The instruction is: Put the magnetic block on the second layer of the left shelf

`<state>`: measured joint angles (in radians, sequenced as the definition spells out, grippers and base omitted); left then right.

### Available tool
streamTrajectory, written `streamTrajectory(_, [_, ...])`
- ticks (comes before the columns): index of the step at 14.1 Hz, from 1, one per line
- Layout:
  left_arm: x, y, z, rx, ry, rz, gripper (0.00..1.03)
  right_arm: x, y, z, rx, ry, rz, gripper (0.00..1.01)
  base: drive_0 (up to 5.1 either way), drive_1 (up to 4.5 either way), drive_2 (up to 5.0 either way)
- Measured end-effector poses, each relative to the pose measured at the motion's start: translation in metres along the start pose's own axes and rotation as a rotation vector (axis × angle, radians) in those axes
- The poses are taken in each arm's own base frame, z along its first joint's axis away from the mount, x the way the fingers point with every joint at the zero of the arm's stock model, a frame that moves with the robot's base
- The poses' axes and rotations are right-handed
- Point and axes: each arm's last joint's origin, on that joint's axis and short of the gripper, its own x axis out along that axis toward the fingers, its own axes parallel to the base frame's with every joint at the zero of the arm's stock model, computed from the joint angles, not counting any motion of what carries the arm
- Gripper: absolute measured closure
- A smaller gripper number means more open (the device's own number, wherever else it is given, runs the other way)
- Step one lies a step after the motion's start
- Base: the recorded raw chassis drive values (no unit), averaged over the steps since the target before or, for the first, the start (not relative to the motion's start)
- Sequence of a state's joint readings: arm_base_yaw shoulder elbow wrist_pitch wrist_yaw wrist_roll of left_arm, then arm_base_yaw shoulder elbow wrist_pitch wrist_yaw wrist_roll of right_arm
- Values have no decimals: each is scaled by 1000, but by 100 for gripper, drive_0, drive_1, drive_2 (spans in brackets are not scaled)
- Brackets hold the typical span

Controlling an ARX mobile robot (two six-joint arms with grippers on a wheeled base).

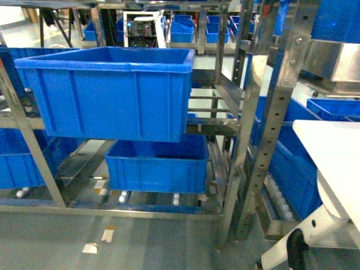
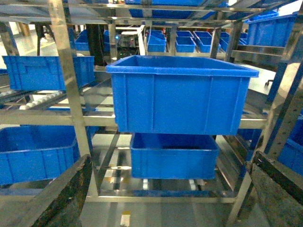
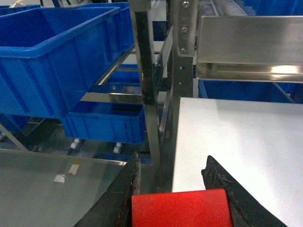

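The magnetic block [image 3: 179, 208] sits at the bottom centre of my right wrist view: a red, smooth, matte slab with a flat top edge, clamped between the two dark, rough-surfaced fingers [image 3: 124, 196] of my right gripper [image 3: 177, 201], which press on its left and right sides. Behind it, lower right, lies a flat white tabletop [image 3: 236, 142]. My left gripper [image 2: 165, 198] stands wide with nothing between its worn dark fingers [image 2: 61, 196], seen at the lower corners of the left wrist view. Ahead stands a shelf frame [image 1: 256, 140] of bright perforated steel uprights and rails. A large blue ribbed plastic bin [image 1: 112, 93] rests on an upper rail, centre left of the head view; a smaller blue bin [image 1: 157, 166] sits below it on roller tracks. The floor [image 1: 140, 242] is grey and glossy, with small scraps [image 1: 90, 247] at lower left. No writing is legible.
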<state>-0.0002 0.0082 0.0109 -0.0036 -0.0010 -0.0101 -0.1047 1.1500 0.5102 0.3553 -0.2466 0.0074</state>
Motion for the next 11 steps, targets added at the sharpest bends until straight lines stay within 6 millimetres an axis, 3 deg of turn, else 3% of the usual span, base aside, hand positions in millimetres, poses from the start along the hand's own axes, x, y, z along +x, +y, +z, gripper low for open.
streamTrajectory(11, [0,0,0,0,0,0,5,0,0,0,0,0,0,67,-475,364,119])
